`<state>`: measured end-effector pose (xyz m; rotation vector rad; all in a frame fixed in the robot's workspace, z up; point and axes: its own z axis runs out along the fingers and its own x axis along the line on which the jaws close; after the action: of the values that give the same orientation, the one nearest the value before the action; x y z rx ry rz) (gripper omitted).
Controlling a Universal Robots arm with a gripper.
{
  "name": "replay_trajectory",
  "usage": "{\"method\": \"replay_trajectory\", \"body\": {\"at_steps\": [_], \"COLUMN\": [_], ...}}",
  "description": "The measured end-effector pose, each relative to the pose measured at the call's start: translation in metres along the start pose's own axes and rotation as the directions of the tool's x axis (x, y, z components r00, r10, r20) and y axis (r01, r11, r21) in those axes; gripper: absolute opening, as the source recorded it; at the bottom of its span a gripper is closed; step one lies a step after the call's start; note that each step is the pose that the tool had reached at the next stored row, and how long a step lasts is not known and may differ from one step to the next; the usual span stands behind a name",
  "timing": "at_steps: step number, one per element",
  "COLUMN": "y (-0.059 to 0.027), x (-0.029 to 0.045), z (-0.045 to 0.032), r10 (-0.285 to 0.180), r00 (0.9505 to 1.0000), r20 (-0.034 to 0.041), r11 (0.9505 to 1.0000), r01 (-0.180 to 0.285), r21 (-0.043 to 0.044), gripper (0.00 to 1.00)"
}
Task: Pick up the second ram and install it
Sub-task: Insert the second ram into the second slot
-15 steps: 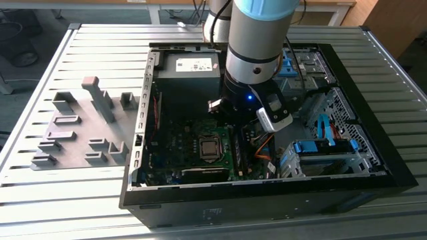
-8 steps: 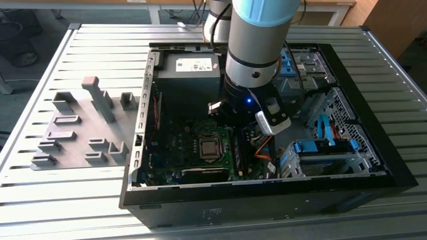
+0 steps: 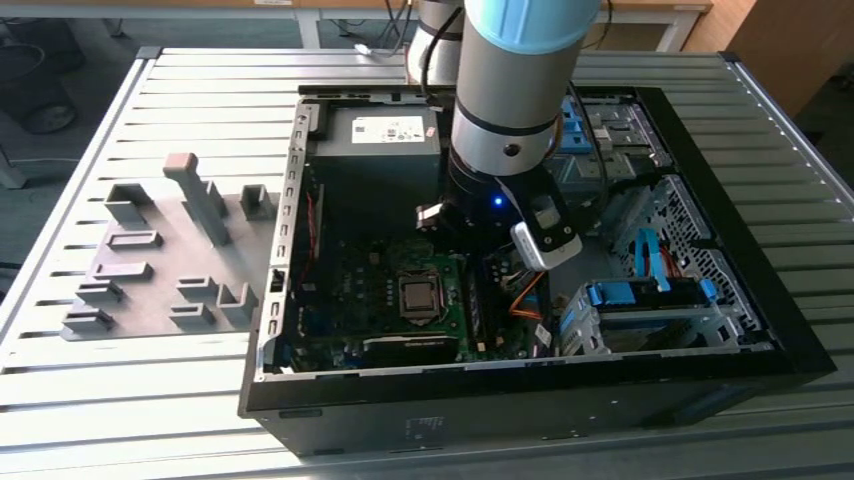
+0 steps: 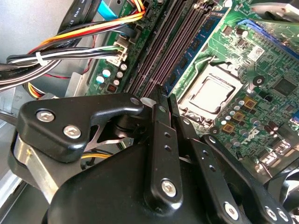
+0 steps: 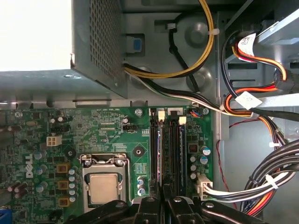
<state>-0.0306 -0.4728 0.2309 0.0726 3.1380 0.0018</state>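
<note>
The second ram [image 4: 194, 49] is a thin blue-green stick with black chips. It stands on edge in the memory slot nearest the processor socket [image 4: 210, 93], and appears as a narrow strip [image 5: 160, 149] in the first wrist view. My gripper [image 4: 166, 97] is low inside the open computer case, over the memory slots. Its two black fingers are drawn together on the stick's near end, which runs in between the fingertips [image 5: 152, 201]. In the exterior view the arm's wrist [image 3: 501, 150] hides only the far ends of the slots.
A grey holder tray [image 3: 147, 270] with upright blocks lies on the slatted table at the exterior view's left. Bundled orange, yellow and black cables [image 5: 252, 107] crowd the space beside the slots. The power supply [image 3: 380, 130] and a drive bay with blue latches [image 3: 641, 295] flank the arm.
</note>
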Motion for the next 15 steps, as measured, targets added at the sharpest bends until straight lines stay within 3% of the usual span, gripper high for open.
{"method": "replay_trajectory", "body": {"at_steps": [15], "y": [0.0002], "x": [-0.0036], "z": [0.0077], "r10": [-0.030], "r00": [0.9995], "r20": [-0.0001], "r11": [0.9995], "r01": [0.030], "r21": [-0.0033], "gripper": [0.14]}}
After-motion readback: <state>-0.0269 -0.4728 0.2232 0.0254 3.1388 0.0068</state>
